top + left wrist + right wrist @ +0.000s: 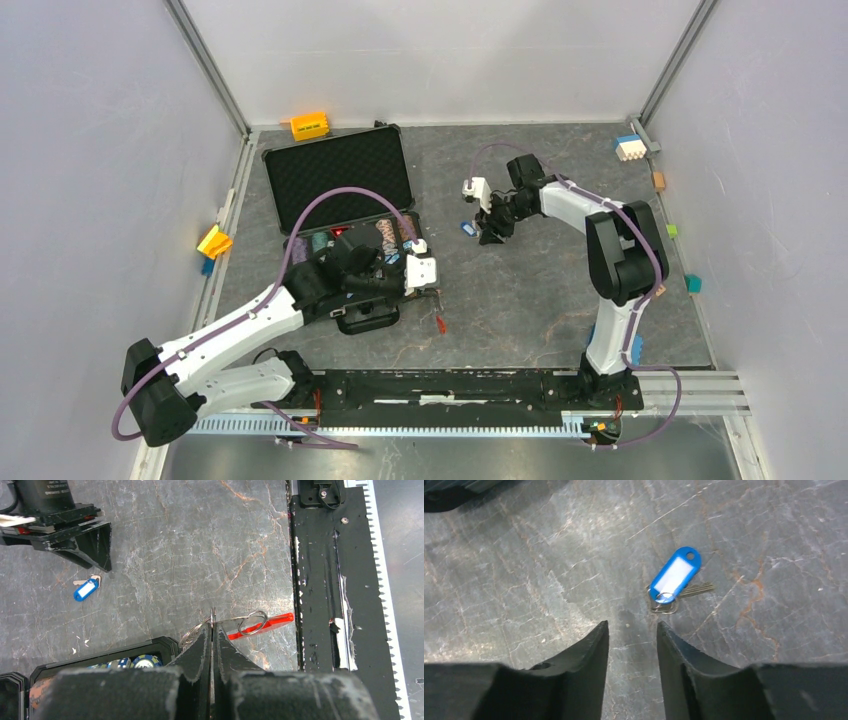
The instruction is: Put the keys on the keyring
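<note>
Top external view is showing us both arms reaching out over the grey table [520,300]. Our left gripper [430,292] is hanging just beside the front right corner of an open black case [340,175], and our right gripper [488,232] is hovering over the middle of the table, well apart from it. From the left wrist we are seeing our left fingers [202,645] pressing tightly together, and they are pinching the keyring [276,621] by its thin wire: one silvery loop is bulging out on the left of the fingertips, another is lying on the right, and the red strip is pointing away toward the black rail [320,580] at the table's near edge. The keyring is hanging well above the table. Chips [145,661] are peeking out of the case below that grip. From the right wrist we are seeing our right jaws standing apart with nothing between them. The keys [674,575], bunched under a blue tag, are lying flat on the table just beyond the right fingertip, touching neither finger, and well apart from the keyring.
</note>
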